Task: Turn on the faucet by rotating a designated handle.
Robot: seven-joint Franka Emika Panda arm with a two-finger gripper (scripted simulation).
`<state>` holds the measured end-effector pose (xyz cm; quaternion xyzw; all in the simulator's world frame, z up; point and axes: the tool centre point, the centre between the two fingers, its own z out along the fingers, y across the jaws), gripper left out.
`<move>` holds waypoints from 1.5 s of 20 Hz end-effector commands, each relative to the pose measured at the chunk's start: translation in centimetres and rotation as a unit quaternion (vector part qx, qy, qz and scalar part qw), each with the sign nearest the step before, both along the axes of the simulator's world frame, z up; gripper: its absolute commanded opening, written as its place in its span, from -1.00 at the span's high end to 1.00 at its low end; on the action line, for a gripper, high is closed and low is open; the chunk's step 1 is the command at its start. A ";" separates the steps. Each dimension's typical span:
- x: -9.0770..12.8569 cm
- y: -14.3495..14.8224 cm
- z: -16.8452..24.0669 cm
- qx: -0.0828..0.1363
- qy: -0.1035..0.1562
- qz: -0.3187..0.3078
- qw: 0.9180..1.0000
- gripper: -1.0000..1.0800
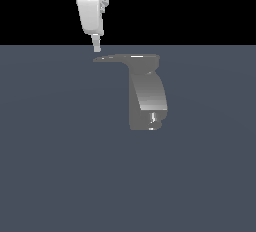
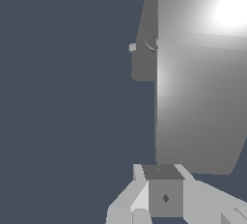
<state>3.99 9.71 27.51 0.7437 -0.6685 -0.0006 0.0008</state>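
Simulated scene: grey faucet (image 1: 146, 98) stands on dark slate floor (image 1: 60, 176), slightly toward 3 o'clock of centre in exterior view. Thick curved body drops to small shiny nub (image 1: 153, 120) at its base. Thin flat handle (image 1: 111, 58) juts from faucet top toward 9 o'clock, tapering to point. White robot arm (image 1: 90, 6) hangs at 12 o'clock; gripper (image 1: 96, 47) poised just above handle tip, contact unclear. Fingers appear pressed together, nothing between them. Wrist view: faucet's broad lit face (image 2: 200, 88) fills right side of frame, gripper (image 2: 164, 194) at its edge.
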 end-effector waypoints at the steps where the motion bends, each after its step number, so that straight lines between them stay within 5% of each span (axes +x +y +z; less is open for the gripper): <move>1: 1.2 -0.5 -0.8 -0.001 0.000 -0.028 1.000 1.00; 15: 4.3 -2.5 -2.7 -0.001 -0.001 -0.103 0.995 1.00; 30: 1.2 -2.0 -2.7 0.000 -0.001 -0.103 0.995 1.00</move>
